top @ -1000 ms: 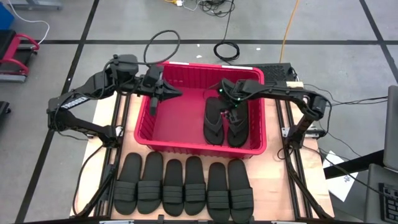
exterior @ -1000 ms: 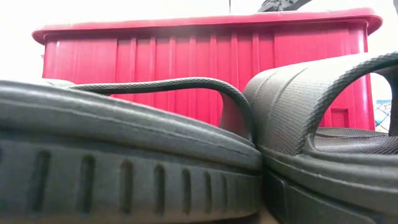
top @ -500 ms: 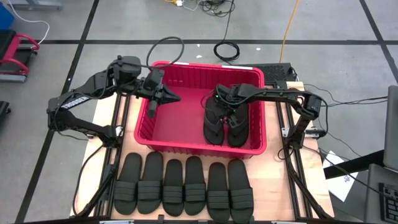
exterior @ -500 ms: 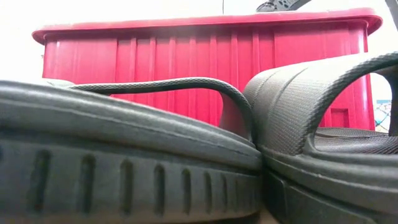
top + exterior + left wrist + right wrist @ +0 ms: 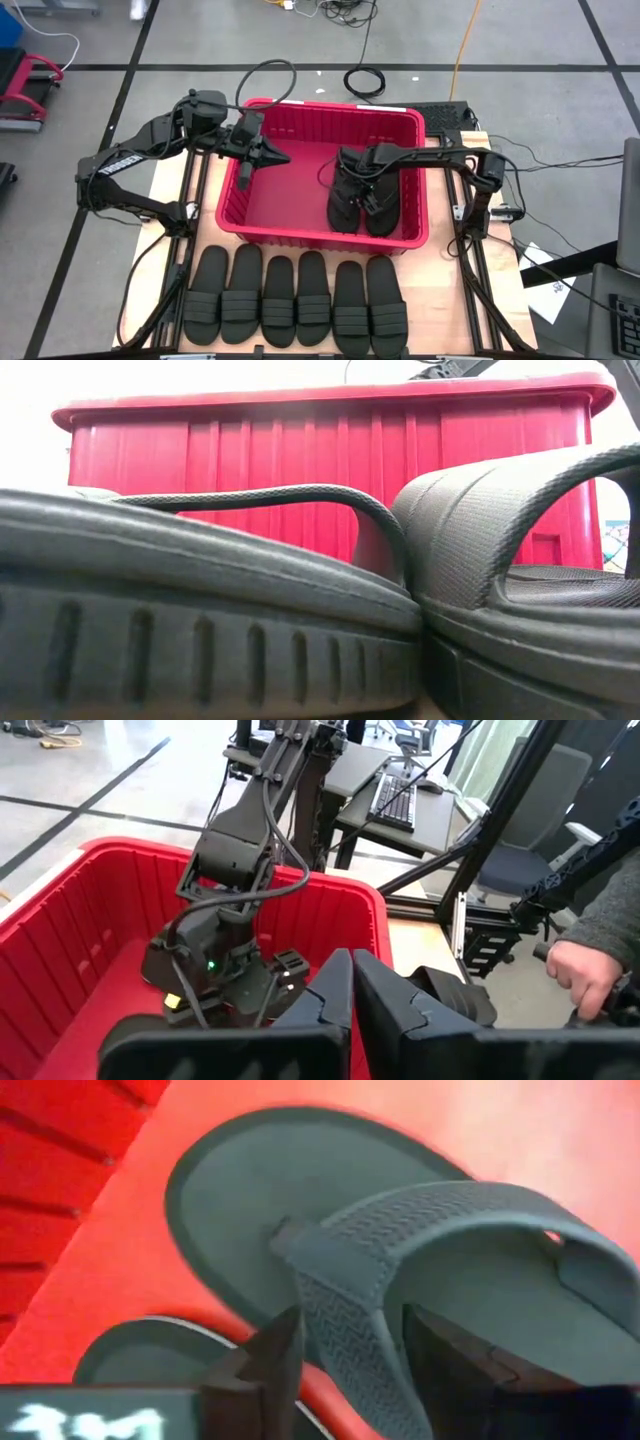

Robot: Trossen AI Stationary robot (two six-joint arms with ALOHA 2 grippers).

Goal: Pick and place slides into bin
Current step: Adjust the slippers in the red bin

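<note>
High view: right gripper [image 5: 357, 178], fingers apart astride a flip-flop [image 5: 345, 200] strap inside the red bin [image 5: 262, 215]; left gripper [image 5: 268, 155], fingers together, hovers over the bin's left side.

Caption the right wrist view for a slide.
Right gripper straddling a thong flip-flop's strap inside the red bin.

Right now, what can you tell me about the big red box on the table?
The red bin is a large rectangular plastic crate with ribbed sides and a rolled rim, standing upright on the wooden table. Two black flip-flops lie side by side on its floor at the right end; the left end is bare red. The right gripper reaches down over the flip-flops, and the left gripper hangs above the bin's left part.
</note>
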